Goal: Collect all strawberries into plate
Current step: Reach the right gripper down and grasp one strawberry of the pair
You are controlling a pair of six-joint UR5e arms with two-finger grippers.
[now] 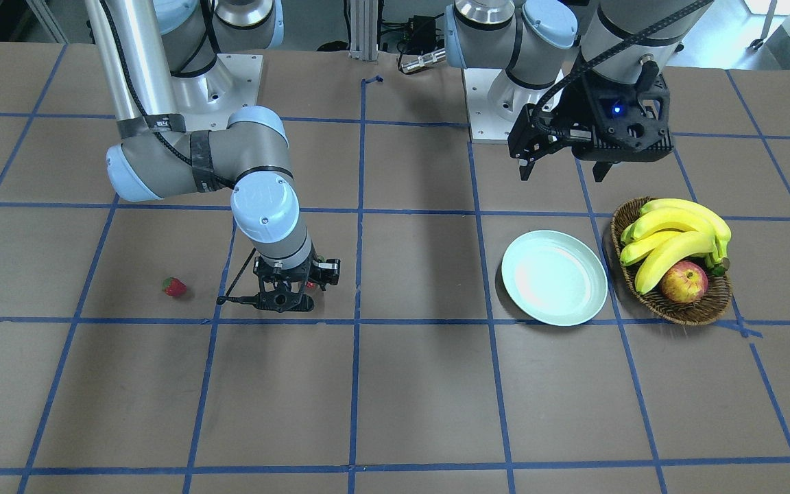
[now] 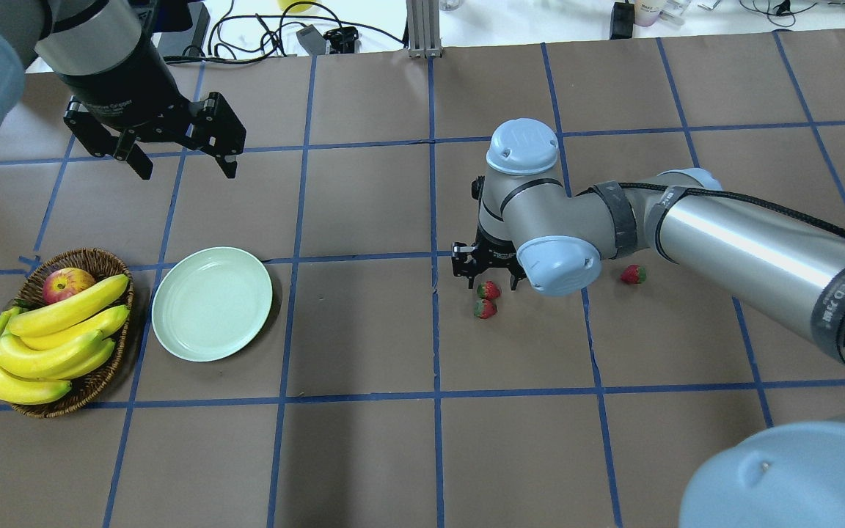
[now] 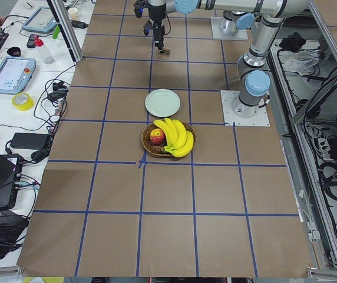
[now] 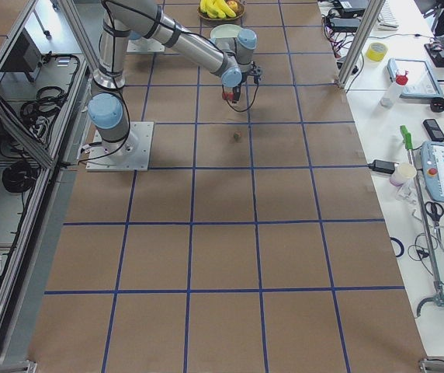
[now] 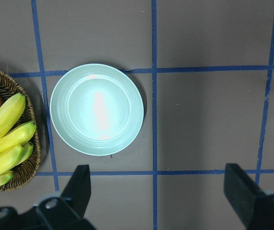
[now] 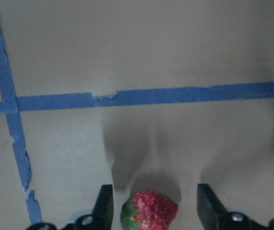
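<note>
Three strawberries lie on the table. One strawberry (image 2: 488, 290) (image 6: 149, 211) sits between the fingers of my right gripper (image 2: 489, 281), which is open, low over the table and not touching it. A second strawberry (image 2: 485, 309) lies just beside it. The third strawberry (image 2: 633, 274) (image 1: 174, 287) lies apart, on the other side of the right arm. The pale mint plate (image 2: 211, 303) (image 5: 97, 109) (image 1: 554, 277) holds nothing. My left gripper (image 2: 173, 158) (image 1: 563, 171) is open and empty, raised above the table beyond the plate.
A brown wicker basket (image 2: 92, 258) (image 1: 669, 314) with bananas (image 2: 48, 337) and an apple (image 2: 67, 283) stands right next to the plate. Blue tape lines grid the brown table. Cables and equipment lie beyond the far edge.
</note>
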